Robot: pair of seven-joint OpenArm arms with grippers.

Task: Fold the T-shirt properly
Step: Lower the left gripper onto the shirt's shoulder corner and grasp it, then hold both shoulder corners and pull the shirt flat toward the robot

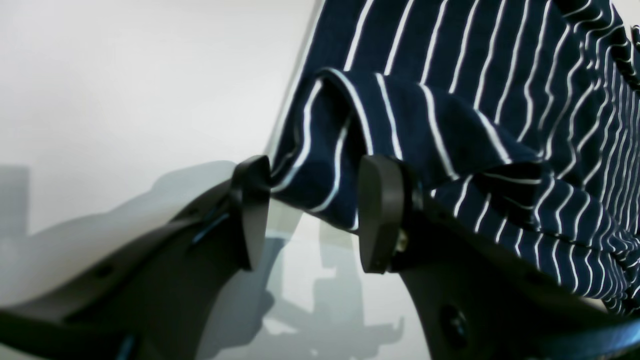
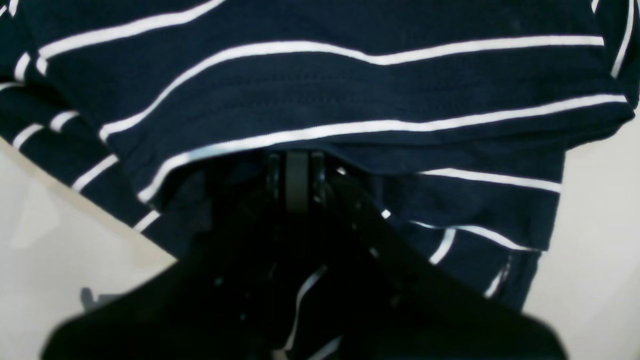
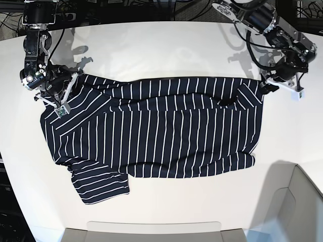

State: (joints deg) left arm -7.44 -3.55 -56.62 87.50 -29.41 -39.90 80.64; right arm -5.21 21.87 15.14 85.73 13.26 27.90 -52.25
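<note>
**Two hands take up a striped shirt's far corners**

The T-shirt [image 3: 161,131], navy with thin white stripes, lies spread across the middle of the white surface [image 3: 166,50], one sleeve trailing toward the lower left of the base view. At upper left, the right hand [image 3: 56,86] is clamped tight on the cloth near a hem corner; its wrist view shows fabric draped over the shut jaws, hiding the tips. At upper right, the left hand [image 1: 312,215] stands wide, a bunched fold of hem sitting between its fingers [image 1: 380,220] without being pinched. The pairing suggests both far corners are being secured so the top edge can be lifted and folded as one. Whether the left fingers touch the surface cannot be told, and the right sleeve is hard to make out.
</note>
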